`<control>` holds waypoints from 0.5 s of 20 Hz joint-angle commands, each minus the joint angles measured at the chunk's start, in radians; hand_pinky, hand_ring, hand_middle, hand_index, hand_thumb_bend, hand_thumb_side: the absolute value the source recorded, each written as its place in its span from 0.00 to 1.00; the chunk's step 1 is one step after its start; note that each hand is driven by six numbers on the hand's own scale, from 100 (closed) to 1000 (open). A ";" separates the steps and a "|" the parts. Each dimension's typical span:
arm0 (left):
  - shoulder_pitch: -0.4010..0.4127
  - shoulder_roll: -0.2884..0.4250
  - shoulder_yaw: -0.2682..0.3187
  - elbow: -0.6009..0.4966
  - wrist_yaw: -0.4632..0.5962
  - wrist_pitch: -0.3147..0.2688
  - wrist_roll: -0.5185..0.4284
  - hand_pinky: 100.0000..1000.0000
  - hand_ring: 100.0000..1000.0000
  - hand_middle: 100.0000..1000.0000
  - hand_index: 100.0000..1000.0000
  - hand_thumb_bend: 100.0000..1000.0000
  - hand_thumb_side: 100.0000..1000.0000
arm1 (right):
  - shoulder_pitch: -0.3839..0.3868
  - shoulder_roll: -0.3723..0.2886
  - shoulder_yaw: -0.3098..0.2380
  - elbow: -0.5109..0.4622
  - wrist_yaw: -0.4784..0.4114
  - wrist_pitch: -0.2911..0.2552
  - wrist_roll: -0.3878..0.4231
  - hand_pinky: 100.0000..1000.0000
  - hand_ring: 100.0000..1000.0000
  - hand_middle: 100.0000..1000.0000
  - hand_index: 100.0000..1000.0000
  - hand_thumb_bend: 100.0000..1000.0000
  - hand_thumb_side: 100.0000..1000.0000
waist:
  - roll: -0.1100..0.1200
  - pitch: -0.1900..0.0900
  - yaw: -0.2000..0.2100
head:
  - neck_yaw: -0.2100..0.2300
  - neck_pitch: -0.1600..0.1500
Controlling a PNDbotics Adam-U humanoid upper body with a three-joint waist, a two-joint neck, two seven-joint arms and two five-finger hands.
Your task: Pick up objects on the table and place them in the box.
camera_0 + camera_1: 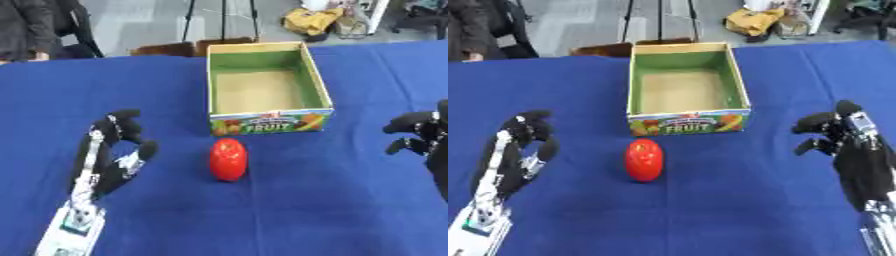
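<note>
A red, egg-shaped object [227,159] lies on the blue table just in front of the box. The open cardboard box [267,122], green inside with a "FRUIT" label on its front, stands at the middle back and holds nothing I can see. My left hand [112,152] hovers left of the red object, fingers loosely curled, holding nothing. At the right edge my right hand [846,142] does the same, apart from both the box and the red object.
The blue cloth [306,210] covers the whole table. Beyond its far edge are a brown object [188,48], tripod legs [220,20], a yellow bag [311,20] and a seated person [31,27] at the far left.
</note>
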 commanded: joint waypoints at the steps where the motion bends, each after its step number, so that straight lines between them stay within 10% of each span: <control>1: -0.032 0.039 -0.014 -0.037 -0.076 0.033 -0.056 0.57 0.43 0.48 0.75 0.89 0.60 | -0.003 -0.016 -0.005 -0.017 0.003 -0.001 -0.002 0.39 0.61 0.54 0.56 0.00 0.97 | -0.002 -0.019 -0.003 | 0.004 -0.005; 10: -0.128 0.080 -0.077 -0.040 -0.301 0.129 -0.313 0.51 0.39 0.44 0.74 0.84 0.53 | -0.003 -0.018 -0.002 -0.016 0.002 0.000 0.000 0.39 0.61 0.54 0.56 0.00 0.97 | 0.000 -0.022 -0.012 | 0.004 -0.005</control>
